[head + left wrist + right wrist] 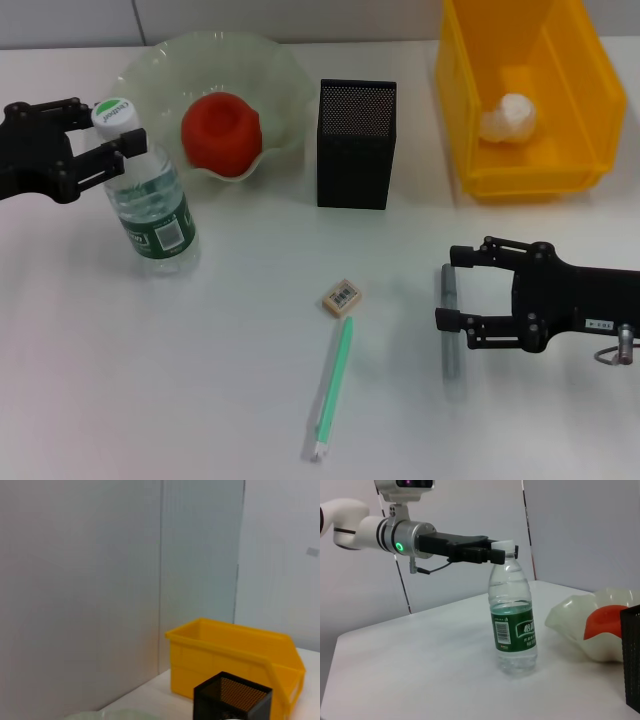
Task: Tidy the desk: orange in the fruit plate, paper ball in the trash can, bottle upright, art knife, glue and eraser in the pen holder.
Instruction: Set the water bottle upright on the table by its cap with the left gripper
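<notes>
Clear plastic bottle (155, 205) stands upright at the frame's left, our left gripper (112, 135) clamped on its neck (white cap above). Lower right, our right gripper (452, 292) hangs wide over a grey pen (449, 325).

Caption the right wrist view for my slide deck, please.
Left gripper holds the upright bottle by its neck; orange sits in fruit plate.

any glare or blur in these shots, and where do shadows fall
Head view: soft shadows hug the pen holder and bottle; the grey pen by the right gripper looks smeared. Right wrist view: bottle sharp, faint highlights. Left wrist view: mostly flat, evenly lit wall.
</notes>
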Controlling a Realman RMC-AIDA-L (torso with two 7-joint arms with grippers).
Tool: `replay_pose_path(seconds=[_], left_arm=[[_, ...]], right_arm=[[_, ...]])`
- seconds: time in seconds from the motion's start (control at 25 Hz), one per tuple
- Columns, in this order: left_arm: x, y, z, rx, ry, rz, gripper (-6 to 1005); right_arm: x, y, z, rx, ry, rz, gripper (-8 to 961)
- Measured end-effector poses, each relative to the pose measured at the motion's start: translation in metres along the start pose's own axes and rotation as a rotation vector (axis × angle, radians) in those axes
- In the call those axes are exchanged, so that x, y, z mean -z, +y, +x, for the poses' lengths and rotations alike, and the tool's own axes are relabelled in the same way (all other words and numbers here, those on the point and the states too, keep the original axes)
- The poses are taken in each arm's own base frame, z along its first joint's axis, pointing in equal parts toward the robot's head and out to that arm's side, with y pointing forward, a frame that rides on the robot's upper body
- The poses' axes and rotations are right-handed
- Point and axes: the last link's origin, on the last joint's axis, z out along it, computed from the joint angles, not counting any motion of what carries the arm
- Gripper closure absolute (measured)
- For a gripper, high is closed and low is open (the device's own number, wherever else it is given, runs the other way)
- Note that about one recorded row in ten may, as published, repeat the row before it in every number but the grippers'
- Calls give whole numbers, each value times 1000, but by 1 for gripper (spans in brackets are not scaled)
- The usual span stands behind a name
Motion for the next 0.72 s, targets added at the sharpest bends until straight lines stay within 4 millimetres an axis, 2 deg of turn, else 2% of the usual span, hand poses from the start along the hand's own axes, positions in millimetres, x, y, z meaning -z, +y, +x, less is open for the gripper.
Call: replay_pose_path(seconds=[0.72], left_arm=[[0, -3, -7, -41, 15, 56, 543]], right_arm=[[-1, 1, 0, 0, -2, -2, 125]])
